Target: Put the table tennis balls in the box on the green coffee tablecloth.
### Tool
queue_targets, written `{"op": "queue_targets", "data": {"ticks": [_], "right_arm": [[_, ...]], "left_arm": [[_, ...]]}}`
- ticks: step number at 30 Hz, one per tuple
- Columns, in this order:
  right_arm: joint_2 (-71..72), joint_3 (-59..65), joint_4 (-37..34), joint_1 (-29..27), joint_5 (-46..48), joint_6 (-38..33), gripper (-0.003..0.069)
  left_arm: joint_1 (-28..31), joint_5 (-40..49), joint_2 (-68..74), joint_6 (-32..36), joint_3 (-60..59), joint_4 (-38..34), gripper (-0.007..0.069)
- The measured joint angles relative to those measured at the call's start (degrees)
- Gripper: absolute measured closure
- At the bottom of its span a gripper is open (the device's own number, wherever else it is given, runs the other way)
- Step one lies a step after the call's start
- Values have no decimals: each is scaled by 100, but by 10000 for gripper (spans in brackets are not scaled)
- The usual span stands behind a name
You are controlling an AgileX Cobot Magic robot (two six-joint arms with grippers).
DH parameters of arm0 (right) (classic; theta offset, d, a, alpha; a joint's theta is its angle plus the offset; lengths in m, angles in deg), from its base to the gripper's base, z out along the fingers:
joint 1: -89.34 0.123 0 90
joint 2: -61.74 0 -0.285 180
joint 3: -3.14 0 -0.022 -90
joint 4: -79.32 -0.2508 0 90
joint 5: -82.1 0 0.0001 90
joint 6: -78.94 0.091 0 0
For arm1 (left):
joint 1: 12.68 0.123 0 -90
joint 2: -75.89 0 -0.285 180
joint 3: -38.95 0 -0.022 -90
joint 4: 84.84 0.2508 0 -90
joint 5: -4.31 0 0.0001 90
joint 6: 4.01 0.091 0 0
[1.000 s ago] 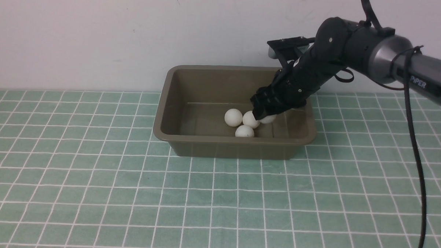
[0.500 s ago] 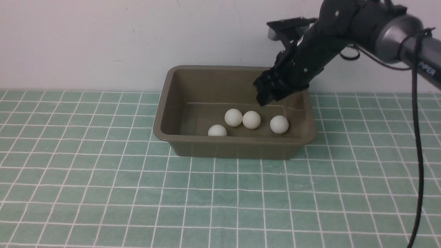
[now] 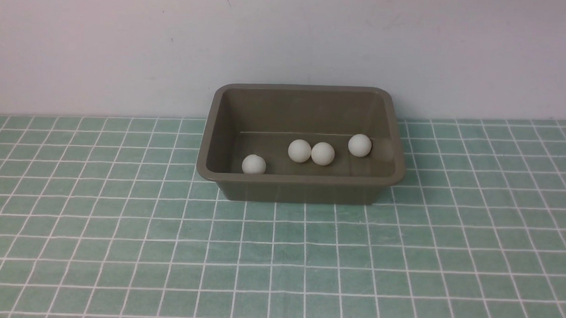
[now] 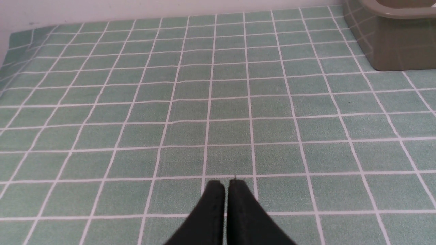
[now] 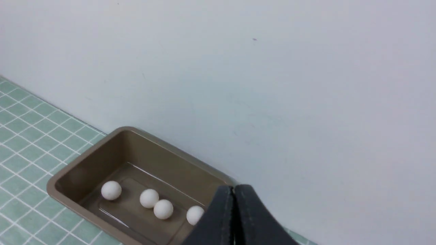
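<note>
The olive-brown box [image 3: 301,181] stands on the green coffee tablecloth [image 3: 279,257] at the back middle. Several white table tennis balls lie inside it: one at front left [image 3: 253,164], two touching in the middle [image 3: 299,150] [image 3: 322,154], one at the right [image 3: 359,145]. No arm shows in the front view. My left gripper [image 4: 226,182] is shut and empty, low over bare cloth, with a corner of the box [image 4: 395,44] far off. My right gripper [image 5: 234,188] is shut and empty, high and back from the box [image 5: 85,160], whose balls show in that view [image 5: 111,190].
A plain pale wall [image 3: 127,40] runs right behind the box. The cloth's far edge meets the wall in the left wrist view [image 4: 20,32].
My right arm has lifted out of the box and left the front view. The front ball has rolled left along the box's near wall; the right ball moved back a little.
</note>
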Motion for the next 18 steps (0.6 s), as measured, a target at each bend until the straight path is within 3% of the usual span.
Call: {"op": "queue_targets", "data": {"ticks": [5, 9, 13, 18], "right_arm": [[2573, 3538, 385, 0, -1583, 651, 670], [4247, 6088, 929, 0, -2649, 1646, 670], [5203, 7320, 1443, 0, -2599, 2440, 670], [5443, 7456, 1671, 0, -2600, 2382, 670]], "left_arm": [[0, 0, 0, 0, 0, 0, 629], [0, 0, 0, 17, 0, 0, 629], [0, 0, 0, 21, 0, 0, 629], [0, 0, 0, 49, 0, 0, 629]]}}
